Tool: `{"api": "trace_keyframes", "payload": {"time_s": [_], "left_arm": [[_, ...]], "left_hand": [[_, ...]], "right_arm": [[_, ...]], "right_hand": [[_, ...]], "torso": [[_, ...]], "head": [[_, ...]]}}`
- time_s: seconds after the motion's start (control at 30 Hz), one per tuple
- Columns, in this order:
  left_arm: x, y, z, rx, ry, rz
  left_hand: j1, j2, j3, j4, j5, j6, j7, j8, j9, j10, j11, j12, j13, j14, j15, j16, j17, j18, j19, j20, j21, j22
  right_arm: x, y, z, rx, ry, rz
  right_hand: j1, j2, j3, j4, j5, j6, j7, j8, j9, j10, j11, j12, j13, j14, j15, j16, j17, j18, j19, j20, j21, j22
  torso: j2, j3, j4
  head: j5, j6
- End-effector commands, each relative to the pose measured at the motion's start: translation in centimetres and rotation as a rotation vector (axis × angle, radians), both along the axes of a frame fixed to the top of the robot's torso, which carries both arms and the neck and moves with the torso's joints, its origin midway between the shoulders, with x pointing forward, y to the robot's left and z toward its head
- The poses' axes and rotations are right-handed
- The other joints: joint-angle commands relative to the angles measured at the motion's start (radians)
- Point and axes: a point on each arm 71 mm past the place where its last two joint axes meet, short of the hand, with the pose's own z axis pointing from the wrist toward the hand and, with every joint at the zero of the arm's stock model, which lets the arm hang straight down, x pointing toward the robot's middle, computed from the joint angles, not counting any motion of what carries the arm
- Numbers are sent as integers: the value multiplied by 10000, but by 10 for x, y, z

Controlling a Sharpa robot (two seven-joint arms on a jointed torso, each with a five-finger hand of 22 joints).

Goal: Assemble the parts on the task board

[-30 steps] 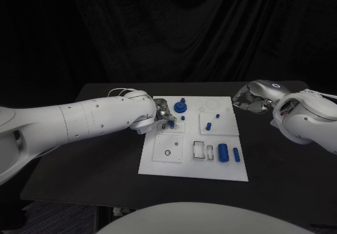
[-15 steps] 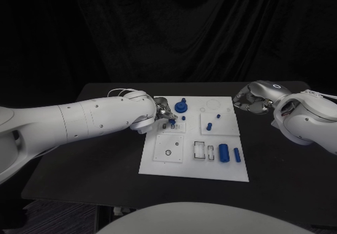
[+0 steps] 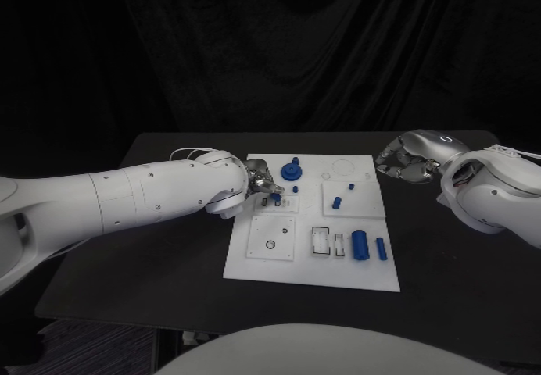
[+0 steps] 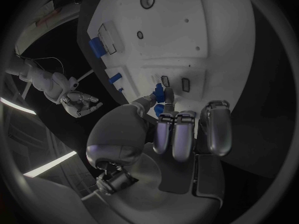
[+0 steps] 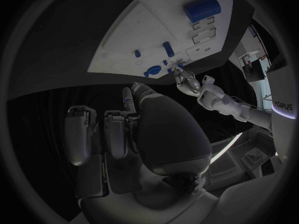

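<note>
The white task board lies mid-table. My left hand hovers over its far-left area and pinches a small blue part right above a slotted plate; the pinched blue part also shows between the fingertips in the left wrist view. My right hand hangs just off the board's far right corner, fingers curled in with nothing in them. On the board lie a round blue knob, a blue peg, a thick blue cylinder and a slim blue bar.
Bare black table surrounds the board on every side. In the right wrist view the board lies beyond my curled right hand, with the left hand over it.
</note>
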Motion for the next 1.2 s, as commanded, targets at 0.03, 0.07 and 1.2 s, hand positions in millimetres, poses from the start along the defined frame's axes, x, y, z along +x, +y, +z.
{"api": "trace_keyframes", "payload": {"time_s": [0.03, 0.07, 1.2], "left_arm": [[-1, -2, 0, -302, -237, -9], [-1, -2, 0, -340, -272, 8], [-8, 5, -11, -784, -601, 213]], "left_hand": [[-119, 13, 21, 61, -60, 12, 61, -40, 13, 1058, 84, 26, 2632, 1038, 47, 26, 2633, -54, 17, 63, -33, -18], [-120, 15, 21, 64, -61, 11, 61, -43, 13, 1058, 84, 26, 2632, 1038, 47, 26, 2633, -56, 20, 64, -31, -13], [-262, -51, -129, 317, -534, 35, 124, -287, 110, 1058, 146, 26, 2632, 1038, 107, 26, 2633, -39, -28, 123, -101, -47]], "right_arm": [[0, -1, -1, -70, 75, -155], [-1, -1, -1, -70, 76, -157], [-1, -3, -3, -132, 195, -238]], "right_hand": [[128, 0, 66, 21, 68, 27, 16, -48, -15, 623, 52, -62, 2182, 934, 92, -34, 2209, 40, 519, 61, -43, 2262], [128, 0, 66, 21, 68, 27, 16, -48, -15, 623, 52, -62, 2182, 934, 92, -34, 2209, 40, 519, 61, -43, 2262], [123, -14, 84, 15, 67, 15, 22, -68, -28, 603, 55, -79, 2160, 927, 95, -55, 2190, 45, 511, 67, -62, 2256]], "torso": [[-3, 6, -4], [-4, 6, -4], [-4, 3, -1]], "head": [[-1, 1], [2, 1], [41, 1]]}}
